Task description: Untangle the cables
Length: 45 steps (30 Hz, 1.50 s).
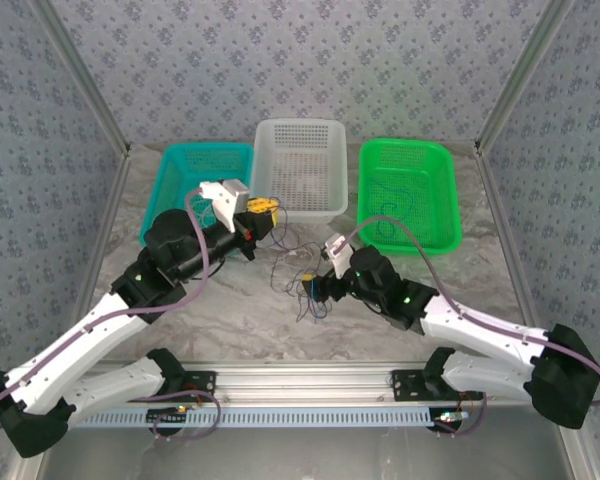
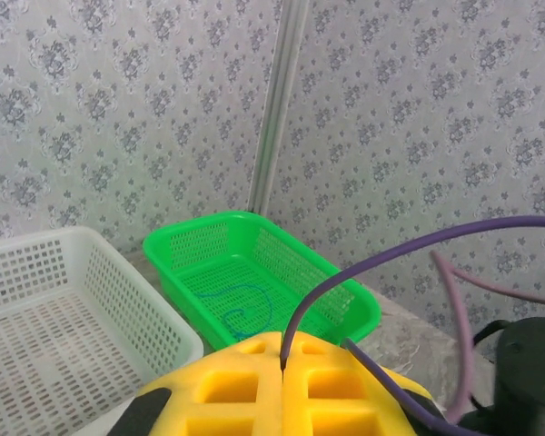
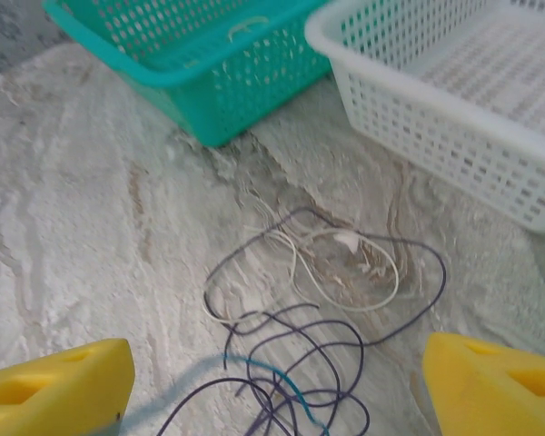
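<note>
**Left gripper** (image 2: 282,363): yellow pads pressed together, clenched on a purple cable (image 2: 363,272). The cable comes out of the seam between the pads and arcs off to the right. In the top view this gripper (image 1: 263,207) is raised in front of the white basket (image 1: 300,130).

**Right gripper** (image 3: 272,391): released, fingers (image 3: 59,381) standing wide apart with nothing between them. It hovers low over the table (image 3: 91,227), directly above the heap.

**Cables** (image 3: 327,300): a loose heap on the marble table between the two arms, in front of the teal basket (image 3: 209,91) and the white one.
- Several dark purple loops overlap at the near side of the heap.
- One whitish cable loops through them, with a small pale plug at its far end.
- A short teal-blue strand crosses the near loops.
- One more thin cable already lies in the green basket (image 1: 410,190).

**Step in hand (judgement):** the left arm holds one strand up while the right arm goes in to pin or pull another.

**How to do it well:**
- Come down on a single strand where it lies clear of the others. The whitish loop at the far edge of the heap looks the most separate.
- Avoid the dense purple crossing nearest the fingers, as closing there would likely catch two or three strands.
- Keep the left grip firm and the lift slow, so the loops slide apart and do not cinch into a knot.
- Pull the arms apart sideways, not straight up.

**Uncertain:** the top view is too coarse to follow the held cable down, so I cannot tell which loops in the heap belong to it.
</note>
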Available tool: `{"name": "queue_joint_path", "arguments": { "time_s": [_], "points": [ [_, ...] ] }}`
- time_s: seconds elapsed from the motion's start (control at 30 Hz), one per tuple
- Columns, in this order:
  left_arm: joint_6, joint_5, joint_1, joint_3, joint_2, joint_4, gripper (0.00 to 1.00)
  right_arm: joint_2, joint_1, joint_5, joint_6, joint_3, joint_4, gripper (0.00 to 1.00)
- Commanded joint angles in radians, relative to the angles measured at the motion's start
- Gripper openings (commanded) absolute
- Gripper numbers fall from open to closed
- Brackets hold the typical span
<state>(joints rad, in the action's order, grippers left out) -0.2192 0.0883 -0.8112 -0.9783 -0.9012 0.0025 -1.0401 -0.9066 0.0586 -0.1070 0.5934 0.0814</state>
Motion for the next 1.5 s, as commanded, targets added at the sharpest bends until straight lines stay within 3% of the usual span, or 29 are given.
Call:
{"name": "queue_joint_path", "arguments": {
  "time_s": [0.0,0.37,0.53,1.0,1.33,1.4,1.47],
  "points": [
    [-0.036,-0.014,0.008,0.003,-0.006,0.050,0.01,0.039,-0.031,0.084,0.045,0.017,-0.022,0.87],
    [-0.119,-0.004,0.009,0.023,-0.024,0.097,0.01,-0.012,-0.065,0.157,0.121,0.016,0.259,0.89],
    [-0.145,-0.012,0.008,0.031,-0.024,0.095,0.01,-0.055,-0.110,0.217,0.201,0.045,0.313,0.89],
    [-0.214,-0.012,0.009,0.070,-0.032,0.145,0.01,-0.117,-0.118,0.214,0.262,0.086,0.417,0.84],
    [-0.236,-0.015,0.017,0.071,-0.034,0.132,0.02,-0.129,-0.112,0.159,0.279,0.109,0.375,0.61],
    [-0.237,-0.017,0.024,0.072,-0.024,0.124,0.02,-0.110,-0.109,0.164,0.271,0.102,0.328,0.52],
    [-0.242,-0.022,0.032,0.078,-0.012,0.125,0.02,-0.090,-0.096,0.159,0.246,0.085,0.276,0.33]
  ]
}}
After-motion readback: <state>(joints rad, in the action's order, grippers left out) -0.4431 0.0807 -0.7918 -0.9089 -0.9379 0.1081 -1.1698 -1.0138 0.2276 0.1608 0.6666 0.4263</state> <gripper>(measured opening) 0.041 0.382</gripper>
